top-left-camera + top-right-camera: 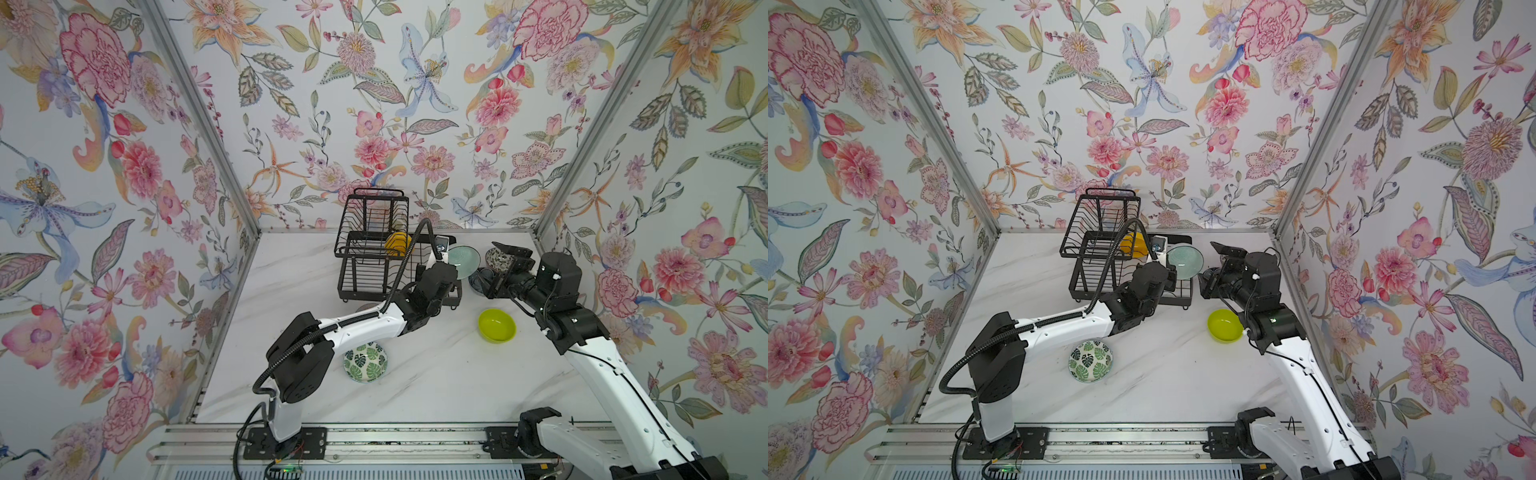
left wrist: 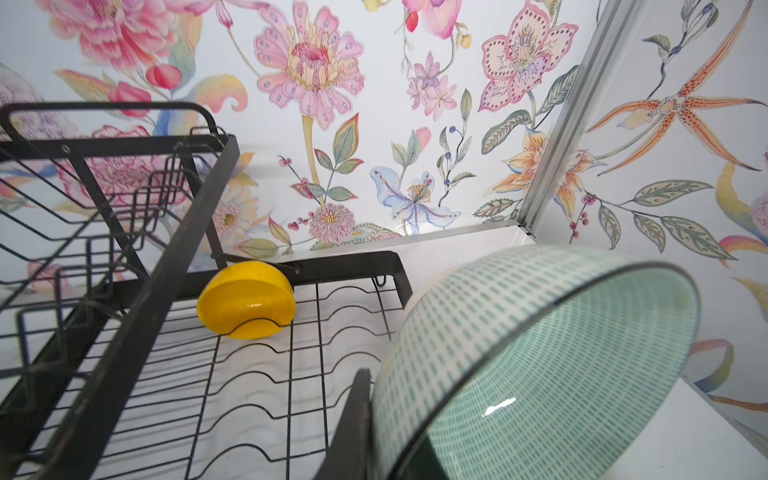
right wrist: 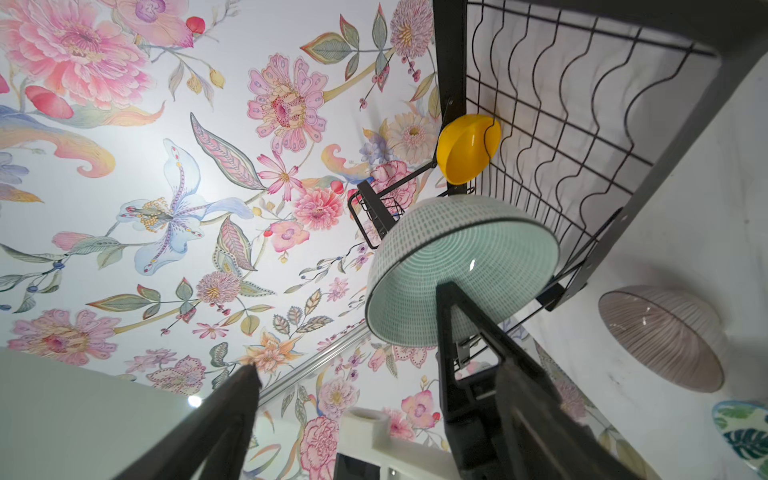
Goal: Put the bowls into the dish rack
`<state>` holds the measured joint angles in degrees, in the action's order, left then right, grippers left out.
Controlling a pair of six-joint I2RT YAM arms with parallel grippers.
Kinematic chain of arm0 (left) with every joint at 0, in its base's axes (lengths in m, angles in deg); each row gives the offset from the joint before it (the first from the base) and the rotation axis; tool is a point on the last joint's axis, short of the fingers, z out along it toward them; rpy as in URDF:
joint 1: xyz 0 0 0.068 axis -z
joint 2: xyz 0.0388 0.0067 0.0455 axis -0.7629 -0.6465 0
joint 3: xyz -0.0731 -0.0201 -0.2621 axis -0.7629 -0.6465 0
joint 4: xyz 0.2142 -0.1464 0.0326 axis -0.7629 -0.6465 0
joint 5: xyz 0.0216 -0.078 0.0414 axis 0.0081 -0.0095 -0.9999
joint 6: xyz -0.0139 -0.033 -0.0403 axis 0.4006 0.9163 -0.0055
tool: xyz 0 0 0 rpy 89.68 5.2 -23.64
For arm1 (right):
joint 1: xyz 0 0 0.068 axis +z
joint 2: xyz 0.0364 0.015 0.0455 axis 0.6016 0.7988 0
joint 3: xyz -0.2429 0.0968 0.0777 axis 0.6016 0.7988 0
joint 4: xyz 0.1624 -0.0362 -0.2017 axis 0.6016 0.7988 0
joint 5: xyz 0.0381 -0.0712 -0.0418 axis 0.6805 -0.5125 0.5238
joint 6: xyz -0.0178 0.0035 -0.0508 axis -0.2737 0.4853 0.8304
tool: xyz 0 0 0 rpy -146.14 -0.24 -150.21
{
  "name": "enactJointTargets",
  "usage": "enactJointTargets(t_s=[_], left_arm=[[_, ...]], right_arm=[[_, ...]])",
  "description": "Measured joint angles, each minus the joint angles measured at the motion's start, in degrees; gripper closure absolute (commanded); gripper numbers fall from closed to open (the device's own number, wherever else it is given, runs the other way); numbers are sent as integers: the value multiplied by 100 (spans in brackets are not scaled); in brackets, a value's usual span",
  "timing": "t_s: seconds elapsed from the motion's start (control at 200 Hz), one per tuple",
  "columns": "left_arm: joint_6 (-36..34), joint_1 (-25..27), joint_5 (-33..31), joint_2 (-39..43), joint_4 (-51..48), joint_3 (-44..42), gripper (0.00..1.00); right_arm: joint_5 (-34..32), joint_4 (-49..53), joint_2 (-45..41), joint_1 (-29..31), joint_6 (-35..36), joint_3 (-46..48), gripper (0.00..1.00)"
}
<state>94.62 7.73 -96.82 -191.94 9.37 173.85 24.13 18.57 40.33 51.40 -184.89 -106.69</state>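
One bowl, the yellow bowl (image 2: 245, 305), stands in the dish rack (image 1: 365, 266). Which step is in hand?

Reply: Handover. Your left claw (image 1: 454, 272) pinches the pale aqua bowl (image 1: 464, 261) on edge at the lower tray's right end. Your right claw (image 3: 348, 330) is spread and empty. Next, close your right claw on the bowl, then release your left.

Dish rack (image 2: 349, 272) slots free beside yellow bowl (image 2: 247, 305); raised basket (image 2: 137, 316) overhangs left; table (image 1: 436, 386) front open.
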Motion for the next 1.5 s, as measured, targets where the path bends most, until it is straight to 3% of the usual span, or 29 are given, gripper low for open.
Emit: enactJointTargets(t_s=[0.455, 1.031, 1.211, 1.311, 1.501], left_arm=[[-1075, 221, -439, 0, 822, -190, 100], [-1329, 243, -697, 142, 1005, -452, 100], [-1327, 247, -708, 251, 1119, -575, 100], [-1322, 247, -787, 299, 1209, -629, 100], [-1320, 258, -911, 496, 1344, -879, 100]], right_arm=[[-387, -542, 498, 170, -525, -70, 37], [-743, -1036, 1005, 680, -588, -262, 69], [-787, -1180, 1082, 776, -590, -260, 84], [-789, -1246, 1091, 835, -584, -258, 98], [-758, -1408, 1102, 960, -592, -223, 100]])
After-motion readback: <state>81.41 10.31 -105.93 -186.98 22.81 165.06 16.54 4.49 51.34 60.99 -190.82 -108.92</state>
